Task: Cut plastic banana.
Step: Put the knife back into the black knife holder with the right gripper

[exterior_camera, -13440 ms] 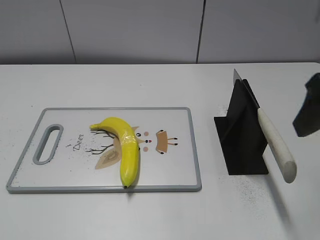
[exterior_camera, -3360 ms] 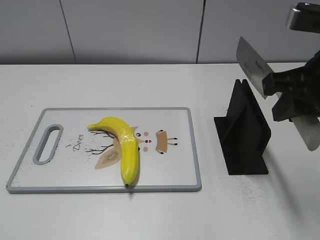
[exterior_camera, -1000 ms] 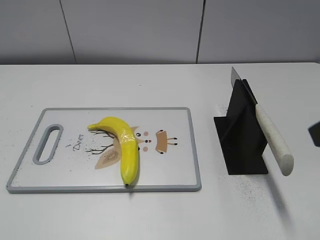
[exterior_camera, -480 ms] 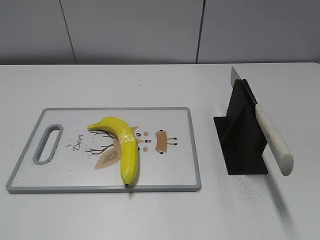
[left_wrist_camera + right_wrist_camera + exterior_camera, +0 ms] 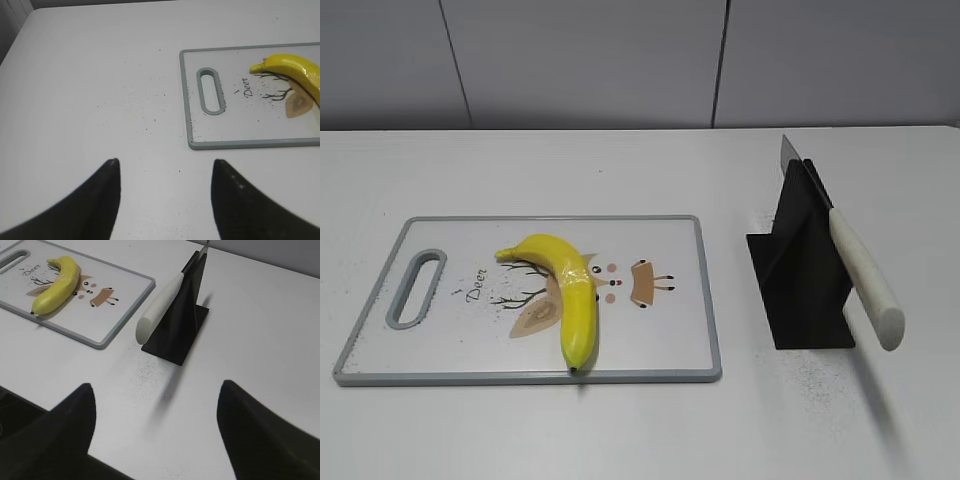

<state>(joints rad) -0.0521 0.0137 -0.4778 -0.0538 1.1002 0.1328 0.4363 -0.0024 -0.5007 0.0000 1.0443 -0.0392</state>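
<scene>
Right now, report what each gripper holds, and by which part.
Nothing is held. The left gripper and right gripper are both open and empty; the knife sits in its black stand.

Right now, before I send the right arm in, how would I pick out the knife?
Look right of the grey-rimmed white cutting board for the black wedge-shaped stand. The knife rests slotted in it, steel blade up at the back, cream-white handle slanting toward the table's near edge. It is the only pale thing on that dark stand.

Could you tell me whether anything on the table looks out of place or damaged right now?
Nothing stands out. The banana lies whole on the cutting board, and the knife sits slotted in its black stand. Only fine dark specks dot the table.
</scene>
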